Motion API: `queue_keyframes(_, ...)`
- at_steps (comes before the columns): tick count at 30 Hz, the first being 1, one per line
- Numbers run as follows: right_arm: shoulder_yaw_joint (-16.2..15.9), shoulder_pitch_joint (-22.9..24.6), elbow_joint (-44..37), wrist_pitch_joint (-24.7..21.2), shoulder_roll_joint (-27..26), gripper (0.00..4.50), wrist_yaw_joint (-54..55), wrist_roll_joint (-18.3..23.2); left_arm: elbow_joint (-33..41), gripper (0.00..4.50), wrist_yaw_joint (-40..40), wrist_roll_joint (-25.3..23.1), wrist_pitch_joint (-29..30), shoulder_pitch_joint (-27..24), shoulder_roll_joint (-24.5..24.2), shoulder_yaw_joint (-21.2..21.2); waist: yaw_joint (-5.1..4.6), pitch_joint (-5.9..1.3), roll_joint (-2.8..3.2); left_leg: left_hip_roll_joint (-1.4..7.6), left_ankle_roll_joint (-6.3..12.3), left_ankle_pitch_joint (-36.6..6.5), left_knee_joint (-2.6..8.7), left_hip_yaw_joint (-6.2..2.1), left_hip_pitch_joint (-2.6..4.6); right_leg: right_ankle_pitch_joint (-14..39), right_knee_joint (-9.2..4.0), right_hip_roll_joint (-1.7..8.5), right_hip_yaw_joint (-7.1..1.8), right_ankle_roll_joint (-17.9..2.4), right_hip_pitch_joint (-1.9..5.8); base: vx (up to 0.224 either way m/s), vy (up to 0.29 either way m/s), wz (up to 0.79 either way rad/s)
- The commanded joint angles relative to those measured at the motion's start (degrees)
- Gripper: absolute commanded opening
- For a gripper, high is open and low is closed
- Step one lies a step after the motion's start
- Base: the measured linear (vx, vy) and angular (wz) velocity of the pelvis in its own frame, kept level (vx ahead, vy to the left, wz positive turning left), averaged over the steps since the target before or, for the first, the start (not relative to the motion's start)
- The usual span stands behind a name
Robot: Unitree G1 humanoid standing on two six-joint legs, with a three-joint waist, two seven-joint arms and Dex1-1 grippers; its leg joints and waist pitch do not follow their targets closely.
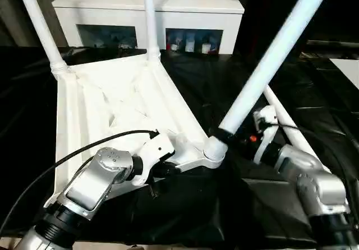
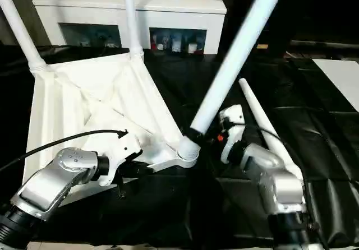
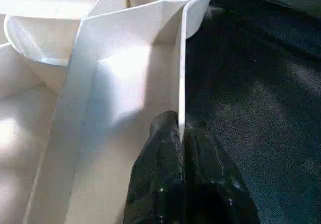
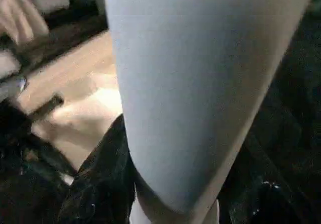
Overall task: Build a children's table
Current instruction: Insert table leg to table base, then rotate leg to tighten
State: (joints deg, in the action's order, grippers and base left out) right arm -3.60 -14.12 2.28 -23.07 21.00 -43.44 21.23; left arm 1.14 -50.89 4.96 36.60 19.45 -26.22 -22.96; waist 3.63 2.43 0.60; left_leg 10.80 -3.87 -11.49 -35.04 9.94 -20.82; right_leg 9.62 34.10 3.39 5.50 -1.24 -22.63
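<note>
The white plastic rectangular tabletop [image 1: 120,101] lies upside down, ribbed underside up, on the black-draped work table [image 1: 291,101], with three long white tapered tube legs standing in its round corner sockets and a fourth white tube leg [image 2: 263,124] lying loose on the black cloth by the right arm. The left gripper [image 3: 181,148] has its two black fingers pressed together on the tabletop's thin upright edge wall, just beside the near corner socket [image 1: 215,149]. The right gripper [image 4: 175,199] is closed, its black fingers on either side of the base of the leaning leg [image 1: 269,62] seated in that socket.
</note>
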Motion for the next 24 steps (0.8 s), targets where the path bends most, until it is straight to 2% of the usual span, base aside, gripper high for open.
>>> queue_keyframes(1,-3.14,1.96,1.69,-1.65,2.41,1.84,-0.14,-4.78,-0.2,0.0,1.11,0.82,-1.11,1.94,0.45,2.31,-0.2,-2.83,-0.2,2.49,1.46,-13.22,4.77,-1.06,0.62,24.04,-5.27,4.96,-3.36,-6.48,2.32,0.0,0.0,0.0)
queue_keyframes(3,-4.2,1.59,1.57,-1.83,2.95,1.84,-0.57,-5.45,-0.33,0.0,1.11,0.74,-1.23,2.03,0.5,2.3,-0.3,-2.62,-0.22,2.37,1.45,-14.7,4.75,-1.11,0.78,27.48,-5.66,5.0,-3.23,-5.53,2.15,0.0,0.0,0.0)
queue_keyframes(4,-5.31,1.03,1.5,-2.43,3.51,1.84,-1.57,-6.0,-0.49,0.0,1.14,0.62,-1.31,2.18,0.61,2.26,-0.55,-2.39,-0.8,2.34,1.51,-15.92,4.78,-1.1,0.86,30.0,-6.03,4.99,-3.12,-4.89,1.96,0.0,0.0,0.0)
queue_keyframes(5,-5.31,1.03,1.5,-2.43,3.51,1.84,-1.57,-6.0,-0.49,0.0,1.14,0.62,-1.31,2.18,0.61,2.26,-0.47,-2.32,-0.64,2.21,1.48,-16.53,4.75,-1.18,0.98,31.46,-6.11,5.07,-3.02,-4.53,1.95,0.0,0.0,0.0)
queue_keyframes(6,-6.64,0.34,1.3,-3.29,4.16,1.84,-2.83,-6.37,-0.54,0.0,1.27,0.57,-1.35,2.22,0.7,2.32,-0.58,-2.27,-0.85,2.21,1.38,-17.29,4.68,-1.2,1.2,33.63,-6.48,5.18,-2.98,-3.79,1.8,0.0,0.0,0.0)
queue_keyframes(7,-7.3,0.01,1.22,-3.77,4.52,1.84,-3.49,-6.48,-0.57,0.0,1.34,0.54,-1.36,2.25,0.75,2.34,-0.61,-2.26,-1.07,2.2,1.4,-17.42,4.69,-1.27,1.19,34.15,-6.45,5.16,-2.9,-3.61,1.83,0.0,0.0,0.0)
queue_keyframes(8,-8.64,-1.03,1.48,-5.23,5.28,1.84,-4.98,-6.43,-0.43,0.0,1.35,0.65,-1.25,2.18,0.77,2.46,-0.66,-2.29,-1.02,2.36,1.33,-17.24,4.82,-1.36,1.19,33.35,-6.4,5.14,-2.98,-3.56,1.84,0.0,0.0,0.0)
queue_keyframes(12,-9.03,-3.08,3.41,-7.52,5.18,1.84,-5.58,-5.45,-0.4,0.0,1.3,0.74,-1.26,2.11,0.76,2.59,-0.6,-2.33,-0.91,2.41,1.64,-16.37,4.84,-1.31,1.17,31.14,-6.08,5.19,-3.19,-4.66,1.85,0.0,0.0,0.0)
queue_keyframes(13,-9.09,-3.73,4.18,-7.77,5.1,1.84,-5.68,-5.42,-0.48,0.0,1.3,0.72,-1.28,2.17,0.79,2.6,-0.64,-2.32,-1.11,2.37,1.73,-16.32,4.85,-1.27,1.1,31.22,-6.11,5.16,-3.16,-4.61,1.91,0.0,0.0,0.0)
queue_keyframes(16,-8.75,-6.33,8.42,-8.05,4.19,1.84,-5.66,-5.74,-0.71,0.0,1.24,0.63,-1.46,2.44,0.81,2.62,-0.71,-2.27,-1.08,2.3,1.65,-16.48,4.77,-1.31,1.07,32.52,-6.19,5.32,-3.04,-4.58,1.89,0.0,0.0,0.0)
queue_keyframes(18,-9.22,-7.78,11.39,-7.43,4.13,1.84,-6.11,-6.51,-0.8,0.0,1.19,0.55,-1.61,2.58,0.82,2.64,-0.9,-2.18,-1.07,2.19,1.3,-17.64,4.67,-1.35,1.31,34.33,-6.53,5.27,-2.84,-4.02,1.73,0.0,0.0,0.0)
queue_keyframes(19,-9.5,-7.99,11.93,-7.12,4.28,1.84,-6.34,-6.84,-0.84,0.0,1.18,0.54,-1.62,2.64,0.85,2.65,-1.02,-2.08,-1.3,2.18,1.25,-18.04,4.71,-1.42,1.26,35.18,-6.62,5.31,-2.75,-3.78,1.74,0.0,0.0,0.0)
queue_keyframes(24,-9.66,-7.47,12.49,-7.46,4.41,1.84,-6.63,-7.28,-1.3,0.0,1.61,0.34,-1.9,2.86,0.85,3.05,-1.21,-2.01,-1.34,2.16,0.95,-19.39,4.73,-1.55,1.47,36.98,-6.96,5.34,-2.64,-2.82,1.56,0.0,0.0,0.0)
